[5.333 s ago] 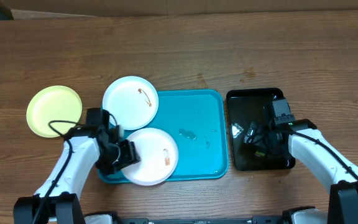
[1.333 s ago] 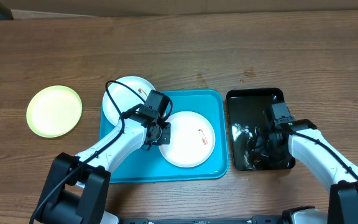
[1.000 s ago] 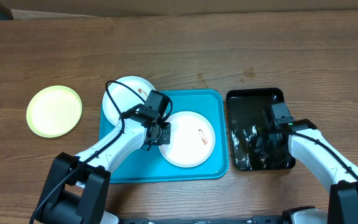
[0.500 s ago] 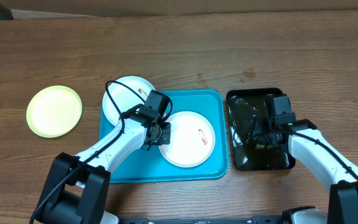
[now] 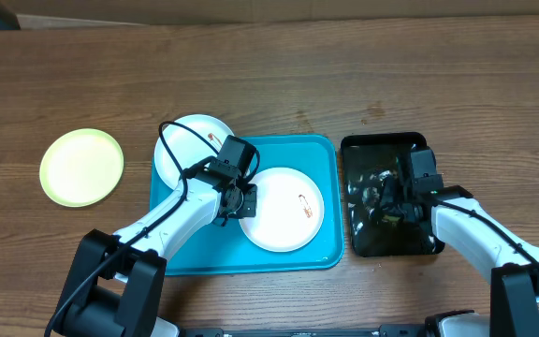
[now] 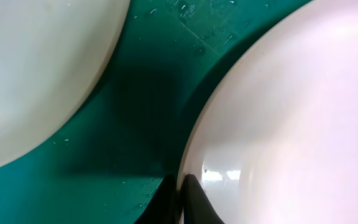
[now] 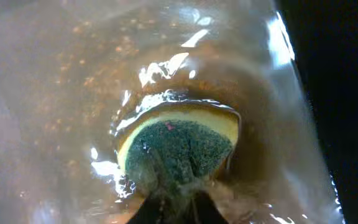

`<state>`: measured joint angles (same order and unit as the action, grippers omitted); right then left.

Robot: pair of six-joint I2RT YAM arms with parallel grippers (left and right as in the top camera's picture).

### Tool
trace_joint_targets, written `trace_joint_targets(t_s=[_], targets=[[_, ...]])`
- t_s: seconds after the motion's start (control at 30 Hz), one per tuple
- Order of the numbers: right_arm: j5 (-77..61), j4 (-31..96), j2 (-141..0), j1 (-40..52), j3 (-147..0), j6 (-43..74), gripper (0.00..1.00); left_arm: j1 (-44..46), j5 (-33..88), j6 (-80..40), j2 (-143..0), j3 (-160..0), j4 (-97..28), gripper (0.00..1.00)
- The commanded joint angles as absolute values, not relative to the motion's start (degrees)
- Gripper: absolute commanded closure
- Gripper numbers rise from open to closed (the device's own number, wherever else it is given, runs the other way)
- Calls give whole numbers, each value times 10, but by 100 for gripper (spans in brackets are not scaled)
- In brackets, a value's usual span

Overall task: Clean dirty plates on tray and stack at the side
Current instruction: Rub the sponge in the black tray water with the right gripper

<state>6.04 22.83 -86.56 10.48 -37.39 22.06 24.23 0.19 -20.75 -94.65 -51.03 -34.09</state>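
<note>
Dragged rightward, the red-smeared round white plate (image 5: pixel 285 208) is sitting pinched by the left gripper (image 6: pixel 180 184); the right gripper (image 7: pixel 173 202) is seemingly clamping a green sponge (image 7: pixel 179 146).

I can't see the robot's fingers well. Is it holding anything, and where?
The left gripper pinches the rim of the white plate. The right gripper grips a sponge by its near end, in the wet black tray.

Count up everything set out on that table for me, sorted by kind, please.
Plates: 3 (yellow-green plate, back white plate, front white plate)
Trays: 2 (turquoise tray, black tray)
Sponges: 1 (sponge)
Total: 6
</note>
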Motion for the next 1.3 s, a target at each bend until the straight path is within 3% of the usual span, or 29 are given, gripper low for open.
trace_joint_targets(t_s=[0.0,0.03,0.07,0.13,0.27,0.33,0.4,0.5,0.57,0.6,0.67,0.8,0.9,0.97,1.17,1.2,1.23,1.27], targets=[[60,231,-874,104,-386,193,53,239,-4,-201,-952,-509,-342,96],[60,236,-874,104,-397,188,31,239,-4,-201,-952,-509,-343,96],[60,239,-874,104,-407,181,24,239,-4,-201,-952,-509,-343,96],[60,236,-874,104,-419,169,19,239,-4,-201,-952,-509,-342,96],[64,214,-880,104,-420,161,21,239,-4,-202,-952,-509,-342,96],[64,203,-892,104,-420,162,33,239,-4,-201,-952,-509,-342,96],[64,197,-910,104,-419,162,58,239,-5,-201,-952,-509,-342,96],[64,196,-932,104,-419,162,85,239,-6,-201,-952,-509,-342,96],[64,194,-936,104,-421,160,89,239,-6,-201,-952,-509,-342,96],[64,200,-931,104,-427,160,78,239,-6,-201,-952,-509,-342,96],[64,237,-915,104,-454,160,43,239,-6,-201,-952,-509,-342,96],[64,355,-877,104,-520,160,30,239,-6,-201,-952,-509,-342,96],[64,408,-870,104,-527,160,31,239,-6,-201,-952,-509,-342,92],[64,418,-875,104,-513,161,38,239,-9,-201,-952,-509,-342,82],[64,328,-899,104,-435,160,37,239,-15,-201,-952,-509,-343,79],[64,308,-903,104,-424,160,42,239,-15,-201,-952,-509,-343,80],[64,296,-904,104,-418,160,62,239,-15,-201,-952,-509,-343,82],[64,296,-905,104,-419,160,89,239,-15,-201,-952,-509,-343,83]])
